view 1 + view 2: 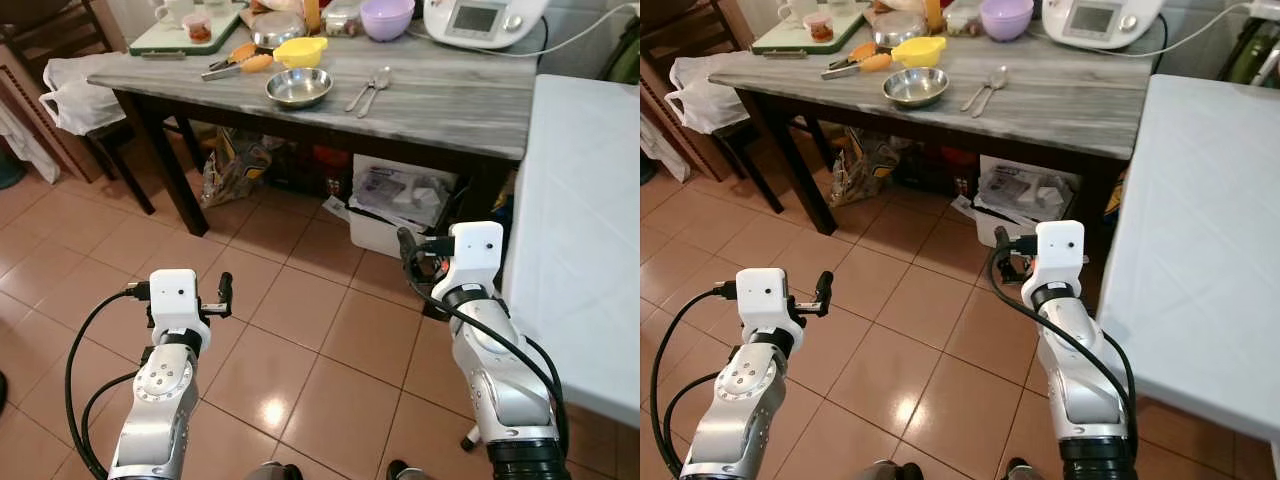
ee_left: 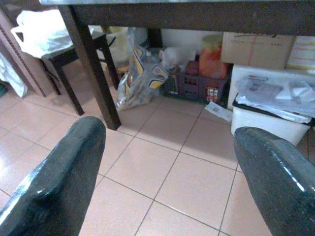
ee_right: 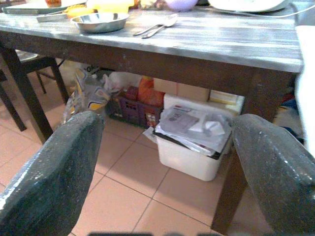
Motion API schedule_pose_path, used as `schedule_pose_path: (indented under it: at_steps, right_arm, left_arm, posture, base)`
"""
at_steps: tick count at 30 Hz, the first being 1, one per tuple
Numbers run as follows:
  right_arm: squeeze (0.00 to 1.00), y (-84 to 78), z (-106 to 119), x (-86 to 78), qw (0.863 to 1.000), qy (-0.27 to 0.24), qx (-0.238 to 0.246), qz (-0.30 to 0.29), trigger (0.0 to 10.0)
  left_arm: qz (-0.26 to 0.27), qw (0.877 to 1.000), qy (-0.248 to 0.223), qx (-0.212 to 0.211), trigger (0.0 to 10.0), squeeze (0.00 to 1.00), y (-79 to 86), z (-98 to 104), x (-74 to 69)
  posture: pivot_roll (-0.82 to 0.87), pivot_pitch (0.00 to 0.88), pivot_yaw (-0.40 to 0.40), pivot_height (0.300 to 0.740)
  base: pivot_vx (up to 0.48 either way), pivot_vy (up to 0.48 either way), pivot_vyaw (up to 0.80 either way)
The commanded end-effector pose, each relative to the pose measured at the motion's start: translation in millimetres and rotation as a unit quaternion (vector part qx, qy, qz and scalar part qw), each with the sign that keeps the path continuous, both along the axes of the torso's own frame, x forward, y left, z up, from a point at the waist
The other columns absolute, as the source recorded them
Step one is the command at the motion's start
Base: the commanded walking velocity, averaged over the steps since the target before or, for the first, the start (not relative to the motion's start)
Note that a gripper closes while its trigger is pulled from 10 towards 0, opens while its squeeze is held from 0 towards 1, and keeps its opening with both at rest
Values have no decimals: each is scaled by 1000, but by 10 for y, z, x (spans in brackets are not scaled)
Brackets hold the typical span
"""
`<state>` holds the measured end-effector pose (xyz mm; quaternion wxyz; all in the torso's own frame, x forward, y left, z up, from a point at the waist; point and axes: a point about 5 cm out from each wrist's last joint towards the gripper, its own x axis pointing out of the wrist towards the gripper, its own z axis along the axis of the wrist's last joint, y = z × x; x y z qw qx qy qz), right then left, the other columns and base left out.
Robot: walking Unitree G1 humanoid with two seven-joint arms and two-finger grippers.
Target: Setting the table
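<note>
Claws released, empty: left claw, right claw. Bowl, 2 spoons untouched on bench; task not begun.

counter ahead, second counter at right | metal bowl near front edge, two spoons just right of it | tongs and lidded container behind bowl | appliance at back, perhaps a scale | bin and bags on floor beneath | chair at left end
</note>
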<state>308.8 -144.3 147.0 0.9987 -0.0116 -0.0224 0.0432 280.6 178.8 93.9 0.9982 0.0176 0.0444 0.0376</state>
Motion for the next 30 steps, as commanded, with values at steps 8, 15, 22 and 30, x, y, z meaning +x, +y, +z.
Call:
schedule_pose_path:
  at_steps: [8, 15, 22, 30]
  right_arm:
    - [0, -14, -5, 16, 1000, -1, -7, -10, 10000]
    - [0, -57, 3, 28, 999, -6, -21, -25, 10000]
    - [0, -72, -5, 37, 999, 2, -25, -29, 10000]
    - [0, -48, 11, 35, 999, -2, -34, -20, 10000]
  left_arm:
    - [0, 1000, -3, -7, 10000, 0, 79, -19, -44]
    - [-14, 1000, -6, -9, 10000, 0, 87, 0, -59]
    - [-41, 999, -13, -18, 10000, 0, 13, -5, -102]
    - [-55, 998, -21, -32, 10000, 0, -71, 21, -91]
  posture:
    - [-194, 103, 115, 740]
    - [-187, 109, 122, 740]
    - [-188, 110, 119, 740]
    - [-194, 112, 111, 740]
  base:
    - [-131, 0, 0]
    - [0, 0, 0]
    - [0, 0, -333]
    - [0, -63, -652]
